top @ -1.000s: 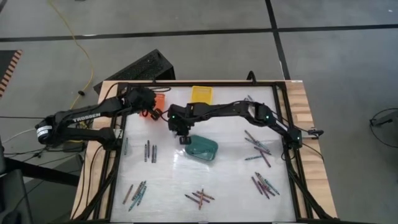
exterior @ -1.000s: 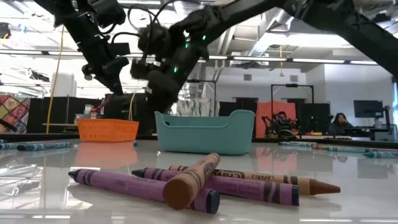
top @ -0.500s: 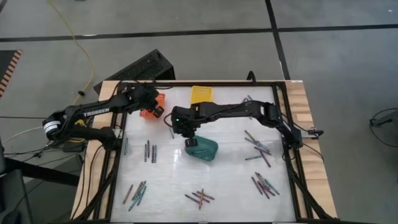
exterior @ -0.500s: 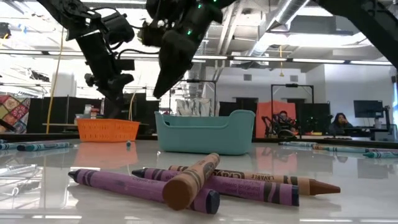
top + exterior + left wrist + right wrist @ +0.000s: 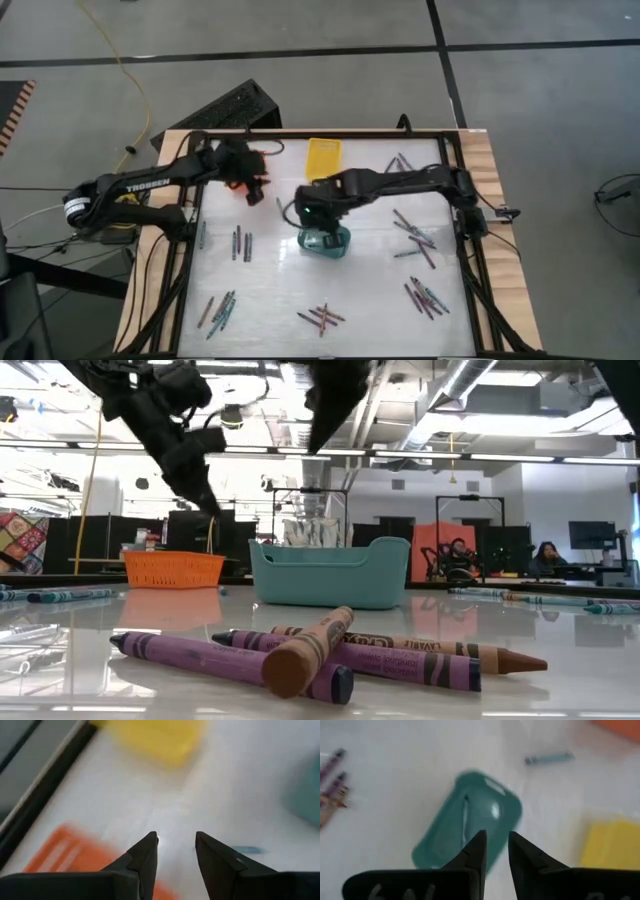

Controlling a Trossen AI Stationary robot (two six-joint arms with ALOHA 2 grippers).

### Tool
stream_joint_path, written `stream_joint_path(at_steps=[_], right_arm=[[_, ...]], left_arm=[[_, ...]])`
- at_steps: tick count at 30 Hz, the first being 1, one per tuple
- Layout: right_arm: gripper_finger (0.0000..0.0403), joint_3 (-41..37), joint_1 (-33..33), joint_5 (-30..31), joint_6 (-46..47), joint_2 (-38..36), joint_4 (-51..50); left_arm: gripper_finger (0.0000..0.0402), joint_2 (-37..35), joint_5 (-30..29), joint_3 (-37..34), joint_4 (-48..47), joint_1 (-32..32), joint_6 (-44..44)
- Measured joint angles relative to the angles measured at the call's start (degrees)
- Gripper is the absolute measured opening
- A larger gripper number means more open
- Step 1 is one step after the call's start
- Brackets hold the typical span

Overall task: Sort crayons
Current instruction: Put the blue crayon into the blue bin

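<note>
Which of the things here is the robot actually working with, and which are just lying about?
Part of the job:
- crayons scattered over the table
- teal basket, one crayon inside
- orange basket
- yellow basket
- right gripper, above the teal basket
- left gripper, by the orange basket

Just lying about:
- yellow cable on the floor

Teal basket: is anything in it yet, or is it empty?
Not empty. In the right wrist view one thin teal crayon lies along the floor of the teal basket, under the right gripper; nothing else shows inside.
</note>
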Motion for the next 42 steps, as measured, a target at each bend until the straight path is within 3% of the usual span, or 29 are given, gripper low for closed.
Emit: stream_joint_path(at_steps=[4,11,27,42], right_arm=[[0.0082,-3.27,1.47,6.01,7.43,-2.13,-6.22],[0.0082,-13.96,2.37,3.99,13.21,-4.10,-4.90],[0.0082,-26.52,6.49,3.43,20.01,-14.23,2.99],[0.0082,-36.28,11.73,5.56,26.34,-20.26,7.81]], left_arm=[[0.0119,1.86,1.89,0.02,2.00,-4.36,6.12],[0.0119,12.16,0.22,0.14,1.65,-9.03,16.32],[0.0119,31.60,-1.15,15.89,-17.31,-13.32,29.08],[0.0119,32.54,-2.16,19.87,-20.45,-17.07,30.00]])
